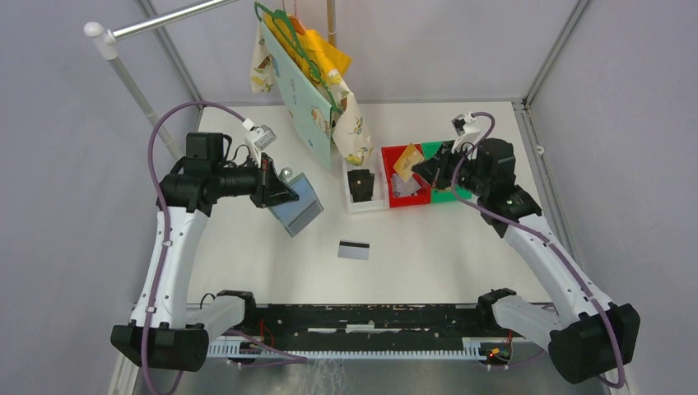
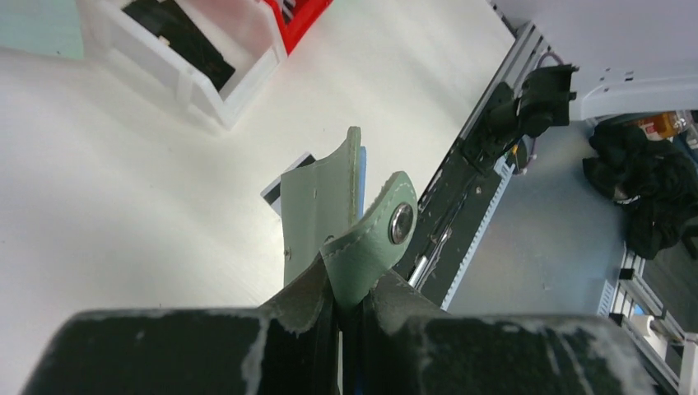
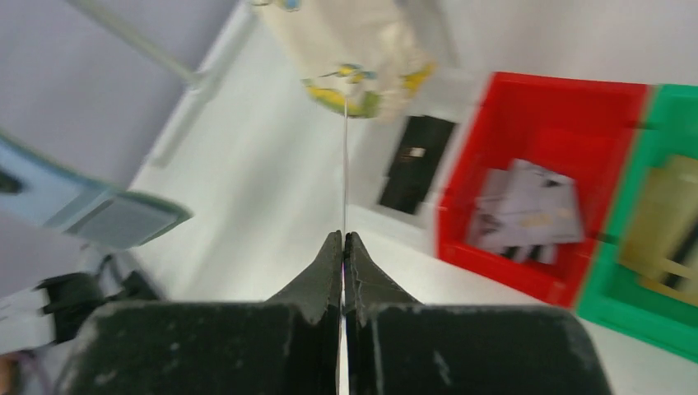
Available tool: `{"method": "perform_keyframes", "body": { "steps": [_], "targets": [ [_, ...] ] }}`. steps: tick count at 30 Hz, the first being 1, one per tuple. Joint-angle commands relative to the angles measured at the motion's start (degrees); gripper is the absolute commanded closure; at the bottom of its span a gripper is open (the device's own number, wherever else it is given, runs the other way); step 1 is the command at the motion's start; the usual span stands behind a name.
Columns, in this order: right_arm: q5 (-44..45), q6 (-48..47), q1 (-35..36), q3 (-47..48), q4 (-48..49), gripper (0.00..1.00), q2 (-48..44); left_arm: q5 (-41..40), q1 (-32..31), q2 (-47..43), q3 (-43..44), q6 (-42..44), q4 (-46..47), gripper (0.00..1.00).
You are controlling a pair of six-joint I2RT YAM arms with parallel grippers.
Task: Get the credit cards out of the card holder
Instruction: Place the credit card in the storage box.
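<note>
My left gripper [image 1: 278, 191] is shut on the card holder [image 1: 295, 206], a grey-green wallet held open above the table with its pale blue inside showing. In the left wrist view the jaws [image 2: 352, 278] pinch its snap tab and flap [image 2: 319, 210]. My right gripper [image 1: 422, 169] is shut on the tan-gold credit card [image 1: 407, 161], held above the red bin. In the right wrist view this card shows edge-on as a thin line [image 3: 345, 164] between the shut jaws [image 3: 344, 240]. The pale grey-white card [image 1: 353, 250] lies flat on the table, stripe up.
A white bin [image 1: 363, 202] holding a black object, a red bin [image 1: 388, 177] with several grey cards, and a green bin [image 1: 449, 196] stand in a row at centre right. Clothes on hangers [image 1: 309, 74] hang at the back. A black rail [image 1: 354, 321] runs along the near edge.
</note>
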Motion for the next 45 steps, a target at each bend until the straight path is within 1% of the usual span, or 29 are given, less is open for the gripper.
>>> {"method": "perform_keyframes", "body": {
  "steps": [1,3,7,13,16,22,27,31,34,44,45],
  "targets": [
    [17.03,-15.83,-2.83,7.67,-20.02,1.00,3.50,0.88,0.20,2.37,1.00,12.29,-7.62,0.90],
    [21.47,-18.25,-3.96,9.90,-21.06,1.00,6.13,1.99,0.22,3.06,1.07,14.35,-8.99,0.90],
    [30.88,-22.16,-5.65,14.10,-22.96,1.00,11.68,2.64,0.25,3.99,1.33,15.66,-10.49,0.90],
    [38.69,-26.12,-6.79,19.16,-26.01,1.00,18.03,3.13,0.23,3.34,0.37,18.24,-12.55,0.89],
    [40.24,-27.11,-6.90,19.93,-25.71,1.00,20.87,3.57,0.25,2.77,-0.30,18.88,-12.69,0.89],
    [37.09,-27.94,-6.88,22.34,-24.61,1.00,28.33,6.23,0.21,3.01,0.11,18.68,-13.18,0.89],
    [31.70,-28.33,-6.84,24.21,-24.57,1.00,34.27,7.01,0.17,2.52,-0.53,18.89,-13.18,0.89],
    [26.73,-28.37,-6.88,27.53,-26.51,1.00,38.76,7.57,0.14,2.57,-0.77,19.14,-13.18,0.88],
    [24.19,-30.17,-6.86,28.41,-26.60,1.00,40.79,8.13,0.19,2.82,-0.60,19.32,-13.18,0.88],
    [23.34,-30.22,-7.62,29.63,-25.59,1.00,45.29,8.55,0.16,2.70,-0.79,19.06,-13.18,0.88],
    [24.11,-30.08,-7.63,29.92,-25.61,0.97,45.52,8.73,0.09,2.57,-0.77,18.84,-13.16,0.88]
  ]
}}
